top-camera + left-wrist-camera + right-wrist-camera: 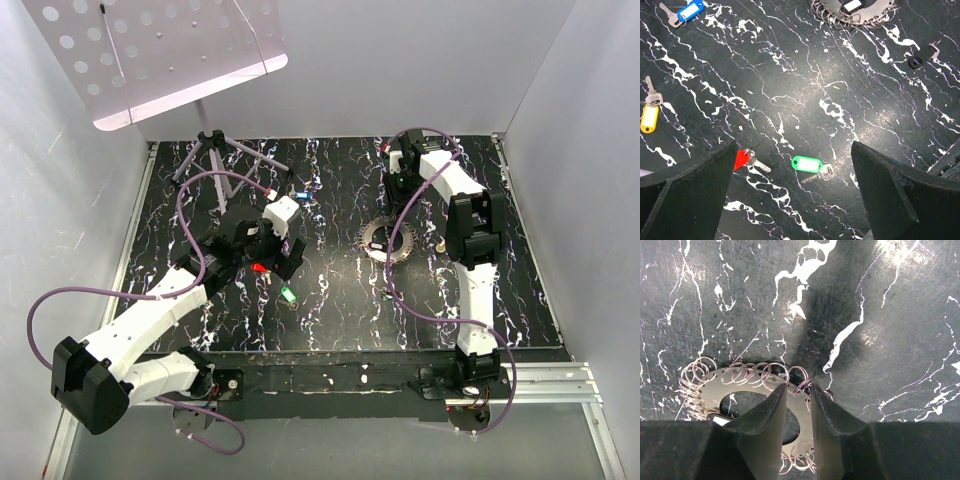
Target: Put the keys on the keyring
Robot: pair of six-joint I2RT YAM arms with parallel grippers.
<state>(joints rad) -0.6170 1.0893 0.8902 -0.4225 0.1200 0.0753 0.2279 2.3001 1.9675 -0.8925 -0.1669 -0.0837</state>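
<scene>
The left fingers point(685, 200) are standing spread wide and grasping nothing. They are hovering over the worktop point(805, 100) with the green key point(807, 164) lying in the gap between them. The red key point(744, 160) is lying just beside one finger, its head partly tucked behind that finger's edge. The step in hand is looking like the pick-up of a key, most likely the green one. The next move is calling for a straight descent and a closing across the plastic tag, since the thin blade lying flat is offering little to pinch.

The right fingers point(765, 415) are drawn close together with a narrow slot between them. They are sitting at the keyring point(735, 385), whose flat plate and fringe of wire loops are showing just ahead of the tips and in the slot. Whether they are pinching the plate or only hovering over it cannot be told.

The blue key point(690, 11) and the yellow key point(649, 117) are lying well ahead of the left fingers and off to one side. The yellow tag is being clipped by the frame edge. A small black piece point(918, 59) ahead of the other finger is proving hard to identify. In the overhead view the right fingers are showing at the keyring's far edge.
</scene>
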